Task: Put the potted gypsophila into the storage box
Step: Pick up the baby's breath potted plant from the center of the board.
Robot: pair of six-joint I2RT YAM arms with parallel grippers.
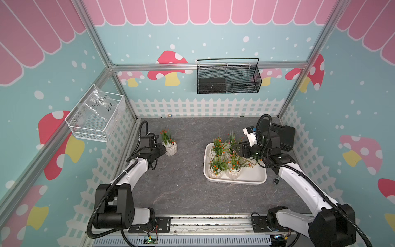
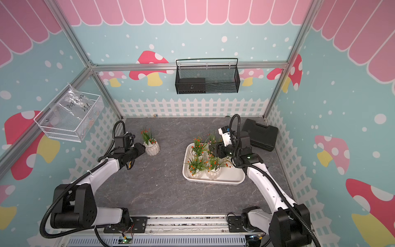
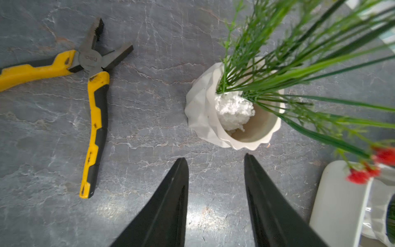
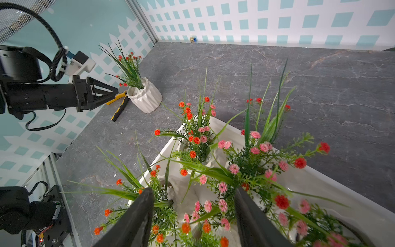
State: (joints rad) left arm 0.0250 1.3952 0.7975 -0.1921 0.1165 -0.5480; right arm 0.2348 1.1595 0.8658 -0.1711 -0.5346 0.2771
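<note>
Grey tabletop point(image 1: 181, 188) | potted gypsophila point(image 1: 170, 148) | pliers point(image 3: 89, 61): "deli" | bag point(image 1: 97, 108): "PET 8-02"

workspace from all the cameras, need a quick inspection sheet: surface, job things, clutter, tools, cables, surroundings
surface: grey marbled tabletop; no spill seen
job's things: storage box holds at least four pots; more may hide under the right arm. lone pot stands on the table, outside the box
clutter: pliers lie open beside the lone pot; black case in the far corner
tools: left tool open, empty, just short of the lone pot; right tool open above the foliage in the box
cables: black conduits loop over each arm; no snag seen
surroundings: black mesh basket on the back wall; white mesh basket on the side wall
</note>
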